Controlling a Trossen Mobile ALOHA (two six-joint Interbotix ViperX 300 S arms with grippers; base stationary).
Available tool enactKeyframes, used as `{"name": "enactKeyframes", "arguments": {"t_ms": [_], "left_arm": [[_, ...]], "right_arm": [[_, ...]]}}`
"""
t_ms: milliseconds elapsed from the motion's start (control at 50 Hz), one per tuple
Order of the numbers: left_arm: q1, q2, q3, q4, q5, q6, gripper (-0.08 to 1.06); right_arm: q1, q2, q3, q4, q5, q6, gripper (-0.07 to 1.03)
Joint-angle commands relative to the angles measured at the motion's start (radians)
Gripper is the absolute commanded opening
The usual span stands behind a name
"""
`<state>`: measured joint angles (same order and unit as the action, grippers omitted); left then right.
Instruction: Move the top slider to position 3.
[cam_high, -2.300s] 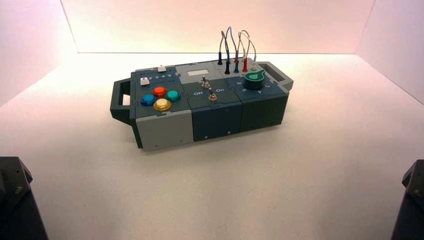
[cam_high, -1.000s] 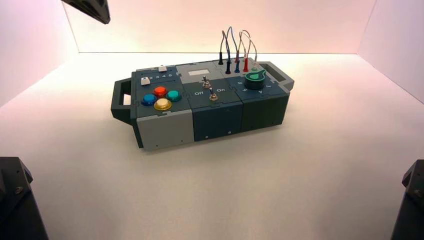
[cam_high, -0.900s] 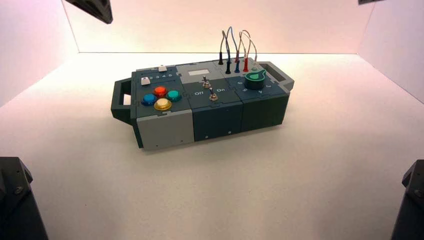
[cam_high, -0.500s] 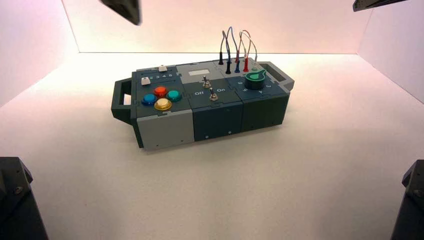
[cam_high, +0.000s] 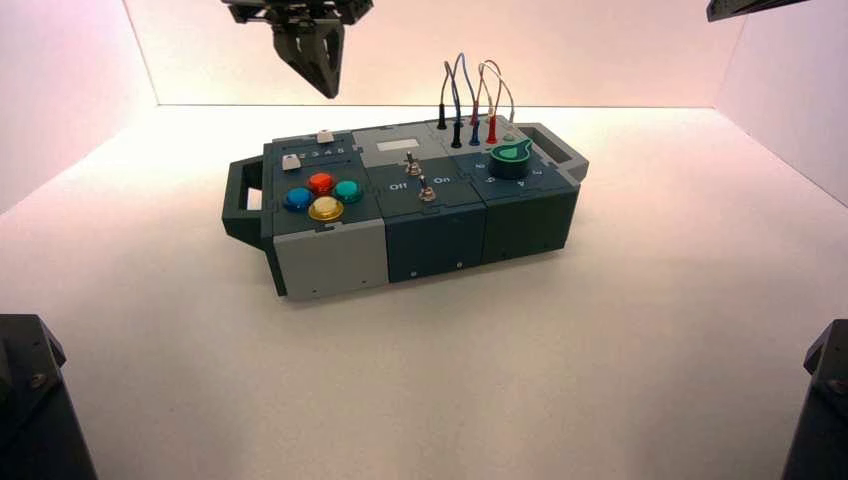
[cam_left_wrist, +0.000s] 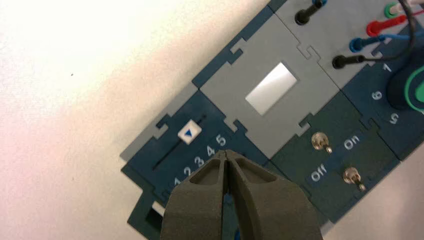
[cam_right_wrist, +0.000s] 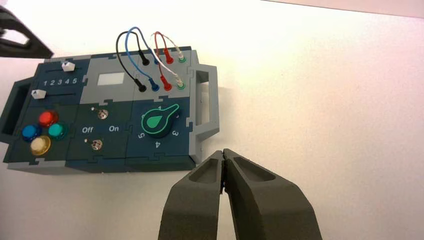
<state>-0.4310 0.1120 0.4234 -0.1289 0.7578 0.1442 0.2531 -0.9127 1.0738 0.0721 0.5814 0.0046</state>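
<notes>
Box (cam_high: 420, 235) sits mid-table (cam_high: 560, 370), buttons (cam_high: 322, 195) at its left end, switches (cam_high: 420, 180) in the middle, knob (cam_high: 511, 158) right with wires (cam_high: 470, 95) behind. Top slider (cam_high: 324, 137) lies behind the numerals, left tool (cam_high: 322, 70) above it.

Four coloured round buttons (cam_high: 321, 195) beside two toggle switches (cam_high: 419, 178).

- The box (cam_high: 400, 215) looks like matt plastic, made of dark blue and grey panels that lock at notched edges.
- The top slider (cam_left_wrist: 189, 133) is a smooth white plastic cap with a blue triangle printed on it.
- The round buttons (cam_right_wrist: 41, 131) are glossy, see-through plastic.
- The toggle switches (cam_left_wrist: 320, 143) shine like bare metal.
- The green knob (cam_right_wrist: 158, 121) looks like smooth plastic.
- The wires (cam_right_wrist: 145, 47) have a slick, rubbery coating.
- The left gripper (cam_left_wrist: 227, 157) and the right gripper (cam_right_wrist: 223, 154) are dull, dark grey, faintly grainy plastic.
- The table (cam_high: 600, 350) is matt white.
</notes>
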Motion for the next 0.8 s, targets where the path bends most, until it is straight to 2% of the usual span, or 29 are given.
{"name": "enactKeyframes", "arguments": {"t_ms": [20,400,800], "left_arm": [[-0.003,0.026,-0.058,0.0,0.002,0.006,-0.03],[-0.003,0.126,-0.112,0.005,0.018,0.017,-0.03],[0.028,0.163,-0.123,0.021,0.025,0.023,-0.03]], "right_arm": [[0.002,0.003,-0.028,0.002,-0.006,0.0,-0.02],[0.002,-0.006,-0.026,0.0,-0.008,0.0,-0.02],[0.002,-0.014,-0.023,0.0,-0.009,0.0,-0.02]]}}
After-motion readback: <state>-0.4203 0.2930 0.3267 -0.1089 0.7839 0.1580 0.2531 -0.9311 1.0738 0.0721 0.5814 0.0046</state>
